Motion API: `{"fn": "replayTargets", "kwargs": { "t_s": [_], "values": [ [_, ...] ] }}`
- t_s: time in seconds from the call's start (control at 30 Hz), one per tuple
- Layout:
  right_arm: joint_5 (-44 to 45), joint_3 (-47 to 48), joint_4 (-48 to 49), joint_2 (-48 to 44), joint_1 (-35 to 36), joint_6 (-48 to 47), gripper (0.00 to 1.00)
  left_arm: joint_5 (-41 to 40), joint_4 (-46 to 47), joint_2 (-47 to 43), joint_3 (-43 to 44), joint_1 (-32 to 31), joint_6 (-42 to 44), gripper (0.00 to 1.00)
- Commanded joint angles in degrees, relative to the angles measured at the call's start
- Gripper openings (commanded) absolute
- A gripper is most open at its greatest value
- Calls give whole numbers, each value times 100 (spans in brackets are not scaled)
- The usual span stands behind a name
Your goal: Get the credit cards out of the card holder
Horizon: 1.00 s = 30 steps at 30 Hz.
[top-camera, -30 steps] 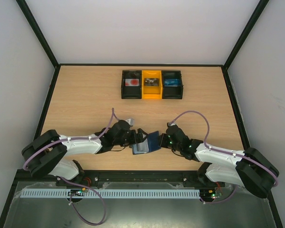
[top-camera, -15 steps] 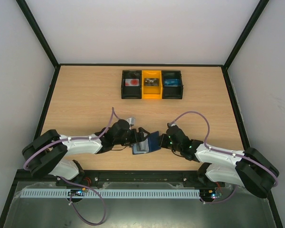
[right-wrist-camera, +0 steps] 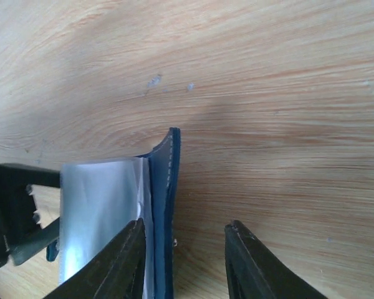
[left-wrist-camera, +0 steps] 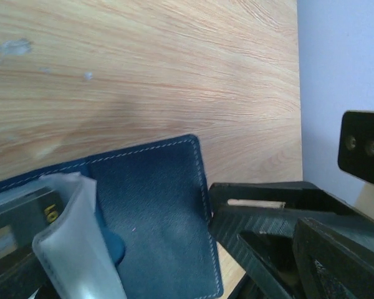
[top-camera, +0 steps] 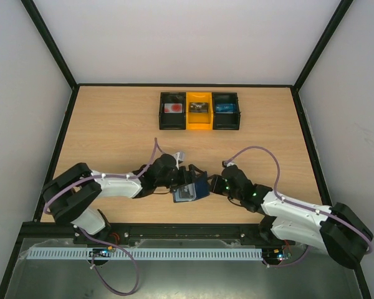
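Left gripper (top-camera: 186, 177) now nearer the card holder (top-camera: 192, 189), spread wide; right gripper (top-camera: 210, 185) newly released, fingers loosely astride its flap.

Navy card holder (left-wrist-camera: 156, 212), pale-stitched, light wood-grain table (top-camera: 112, 131)

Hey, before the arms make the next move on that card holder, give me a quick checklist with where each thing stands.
1. Card holder open, pale pocket showing: ok.
2. Right gripper jaws apart, navy flap loose between them: ok.
3. Left gripper jaws wide at the holder: ok.
4. Grip on a card: not ok, neither gripper holds one.
5. Card drawn out of the holder: not ok, none seen outside.
6. Bins away from both arms: ok.
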Motion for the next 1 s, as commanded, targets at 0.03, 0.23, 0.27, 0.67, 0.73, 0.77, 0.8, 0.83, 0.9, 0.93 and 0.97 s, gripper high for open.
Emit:
{"fn": "replayTargets", "kwargs": {
  "t_s": [0.03, 0.23, 0.27, 0.67, 0.73, 0.77, 0.8, 0.83, 0.9, 0.93, 0.97],
  "values": [
    [116, 224, -877, -644, 2, -123, 37, 121, 34, 356, 665, -42, 259, 92],
    [-386, 89, -878, -1233, 2, 35, 36, 398, 333, 815, 931, -45, 175, 91],
    [-506, 29, -754, -1320, 4, 61, 35, 419, 360, 864, 965, -49, 166, 91],
    [-952, -320, 724, -927, 61, 394, 21, 253, -239, 1044, 1363, 23, 419, 90],
    [-906, -383, 880, -722, 87, 387, 19, 240, -307, 877, 1353, 81, 461, 90],
    [-814, -393, 901, -599, 104, 374, 19, 222, -370, 800, 1363, 116, 494, 90],
    [-731, -392, 895, -434, 116, 368, 18, 192, -440, 719, 1367, 140, 522, 90],
    [-702, -387, 911, -266, 123, 345, 17, 155, -516, 642, 1370, 182, 550, 90],
    [-649, -389, 944, 36, 140, 339, 16, 117, -691, 480, 1348, 252, 590, 90],
    [-576, -399, 949, 149, 144, 356, 16, 79, -819, 397, 1337, 295, 624, 90],
    [-497, -415, 930, 240, 145, 369, 16, 36, -914, 309, 1339, 325, 669, 90]
  ]
}}
